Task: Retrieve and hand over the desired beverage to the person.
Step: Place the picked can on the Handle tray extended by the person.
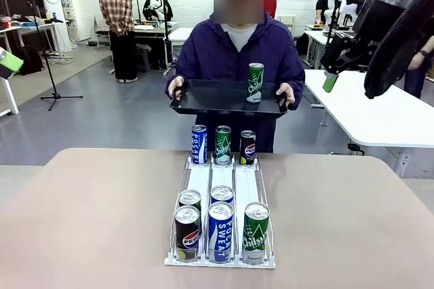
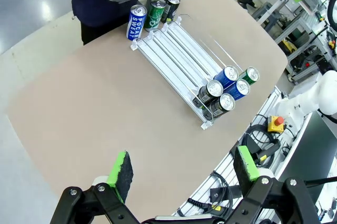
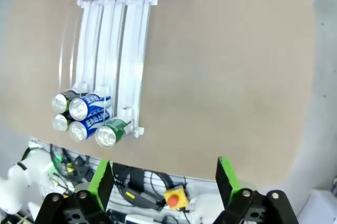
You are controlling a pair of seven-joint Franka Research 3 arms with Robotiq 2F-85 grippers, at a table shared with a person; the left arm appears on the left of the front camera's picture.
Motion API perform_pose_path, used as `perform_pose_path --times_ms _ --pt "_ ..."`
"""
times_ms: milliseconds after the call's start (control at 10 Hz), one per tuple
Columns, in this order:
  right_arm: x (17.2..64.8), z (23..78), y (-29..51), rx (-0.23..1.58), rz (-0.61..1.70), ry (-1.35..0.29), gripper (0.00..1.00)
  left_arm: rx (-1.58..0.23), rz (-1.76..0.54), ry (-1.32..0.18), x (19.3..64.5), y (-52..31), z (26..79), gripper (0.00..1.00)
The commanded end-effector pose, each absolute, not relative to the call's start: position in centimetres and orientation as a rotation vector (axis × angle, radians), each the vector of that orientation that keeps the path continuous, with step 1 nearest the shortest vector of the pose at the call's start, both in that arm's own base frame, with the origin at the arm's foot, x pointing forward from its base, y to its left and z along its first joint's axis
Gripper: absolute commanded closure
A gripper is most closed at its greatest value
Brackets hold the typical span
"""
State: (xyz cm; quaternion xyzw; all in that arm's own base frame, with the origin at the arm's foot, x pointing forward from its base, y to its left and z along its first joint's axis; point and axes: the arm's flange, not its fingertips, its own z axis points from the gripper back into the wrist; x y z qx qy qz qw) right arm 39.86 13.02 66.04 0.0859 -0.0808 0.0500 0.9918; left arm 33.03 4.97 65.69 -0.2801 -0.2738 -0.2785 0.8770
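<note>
On beige bench [image 1: 81, 221]: rack [image 1: 201, 179] of cans. Beyond: person [image 1: 210, 55] holding black tray [image 1: 217, 95] with green Chilsung can [image 1: 255, 83]. Spread wide, empty: left jaws, right jaws.

Tan table [image 1: 88, 221], white rack [image 1: 201, 182], beyond rack blue can [image 1: 199, 144], green-white can [image 1: 222, 144], black can [image 1: 248, 147], above rack black tray [image 1: 210, 97], green can [image 1: 255, 83], purple jacket [image 1: 210, 58].
</note>
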Motion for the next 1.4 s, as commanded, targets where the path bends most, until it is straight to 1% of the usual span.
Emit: perform_pose_path --times_ms 0,100,900,1000,1100,1300 --pt "40.9 66.2 13.0 0.217 0.117 -0.139 0.00 -0.590 -0.594 -0.579 33.0 5.2 65.8 0.00" --pt "39.9 66.0 13.0 0.172 0.100 -0.162 0.00 -0.590 -0.594 -0.579 33.0 5.2 65.8 0.00" --pt "40.0 66.1 13.1 0.175 0.105 -0.161 0.00 -0.590 -0.594 -0.579 33.0 5.2 65.8 0.00" --pt "38.5 65.8 9.0 0.242 0.299 -0.181 0.00 -0.590 -0.594 -0.579 33.0 5.2 65.8 0.00" --pt "37.7 65.5 5.3 0.287 0.438 -0.206 0.00 -0.590 -0.594 -0.579 33.0 5.2 65.8 0.00" --pt "36.6 65.2 -0.7 0.363 0.618 -0.315 0.00 -0.590 -0.594 -0.579 33.0 5.2 65.8 0.00"
